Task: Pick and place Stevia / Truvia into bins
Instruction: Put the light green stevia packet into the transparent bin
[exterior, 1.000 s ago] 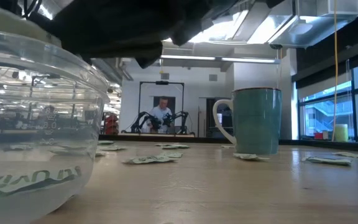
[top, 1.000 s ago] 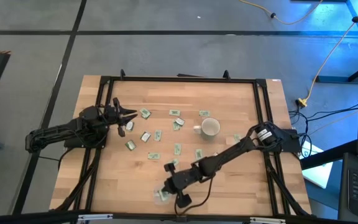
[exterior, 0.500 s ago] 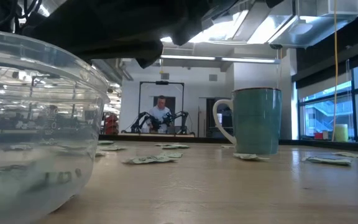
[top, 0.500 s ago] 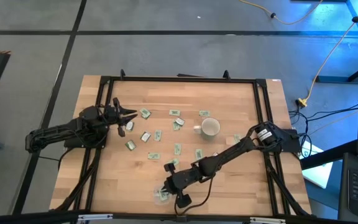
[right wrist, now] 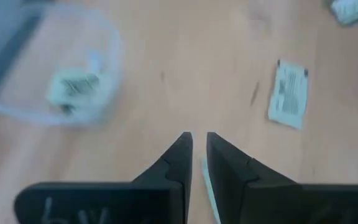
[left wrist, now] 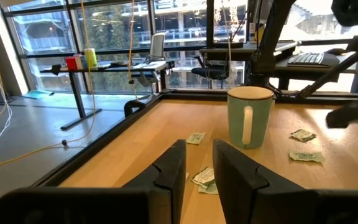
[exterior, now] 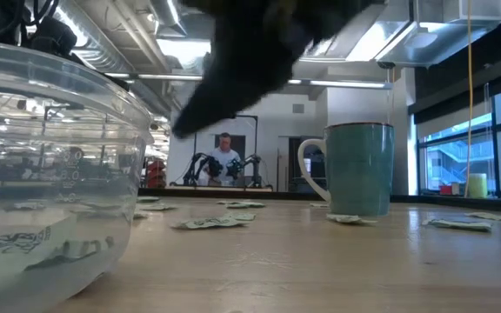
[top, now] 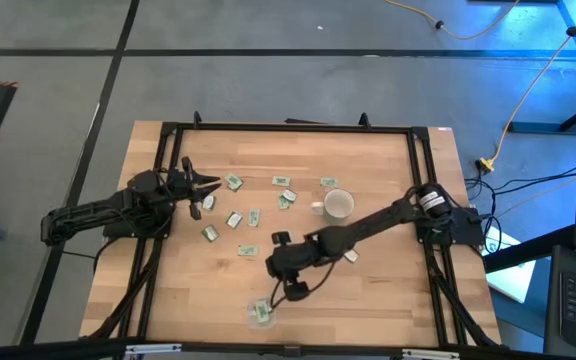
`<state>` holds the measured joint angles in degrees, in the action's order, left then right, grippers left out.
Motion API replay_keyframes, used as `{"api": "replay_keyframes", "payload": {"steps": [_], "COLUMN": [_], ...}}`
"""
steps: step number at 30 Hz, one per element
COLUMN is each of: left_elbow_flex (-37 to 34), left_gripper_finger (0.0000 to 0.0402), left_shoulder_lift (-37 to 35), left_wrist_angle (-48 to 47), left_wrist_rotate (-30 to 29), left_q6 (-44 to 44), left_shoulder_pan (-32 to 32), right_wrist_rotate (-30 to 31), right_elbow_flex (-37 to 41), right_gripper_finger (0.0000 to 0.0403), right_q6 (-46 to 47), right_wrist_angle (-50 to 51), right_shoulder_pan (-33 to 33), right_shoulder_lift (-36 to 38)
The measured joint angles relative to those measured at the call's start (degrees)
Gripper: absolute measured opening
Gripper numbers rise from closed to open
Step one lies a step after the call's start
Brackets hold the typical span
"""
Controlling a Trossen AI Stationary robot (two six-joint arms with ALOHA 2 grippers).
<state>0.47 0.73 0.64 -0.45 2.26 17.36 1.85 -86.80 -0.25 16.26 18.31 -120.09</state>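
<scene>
Reaching for the next packet is the step in hand, so bring your right gripper (top: 273, 240) over a sachet that lies alone, not one overlapping a neighbour. The clear dish (top: 261, 313) sits near the table's front edge with a couple of sachets (right wrist: 72, 85) already inside, close to the gripper now. The right wrist view shows your fingers (right wrist: 180, 152) nearly together with only a narrow gap and nothing gripped, so you will need to spread them before you come down. A lone sachet (right wrist: 288, 93) lies flat on the wood close ahead of the fingers, and it looks like the easiest target. These packets are thin and flat, so I would press one fingertip at an edge and pinch low, or it will likely slide away. More sachets (top: 234, 220) are scattered between the left gripper (top: 204, 184) and the teal mug (top: 338, 205). Your left gripper waits at the table's left side, fingers slightly parted and empty.
</scene>
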Motion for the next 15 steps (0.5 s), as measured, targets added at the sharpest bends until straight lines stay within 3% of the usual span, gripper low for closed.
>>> {"api": "replay_keyframes", "payload": {"steps": [15], "left_elbow_flex": [0.0], "left_gripper_finger": [0.0075], "left_shoulder_lift": [0.1], "left_wrist_angle": [0.0], "left_wrist_rotate": [0.0], "left_q6": [0.0], "left_shoulder_pan": [0.0], "right_wrist_rotate": [0.0], "right_elbow_flex": [0.0], "right_gripper_finger": [0.0053], "right_q6": [-1.9], "right_wrist_angle": [2.8], "right_shoulder_pan": [-3.2], "right_shoulder_lift": [-5.4]}}
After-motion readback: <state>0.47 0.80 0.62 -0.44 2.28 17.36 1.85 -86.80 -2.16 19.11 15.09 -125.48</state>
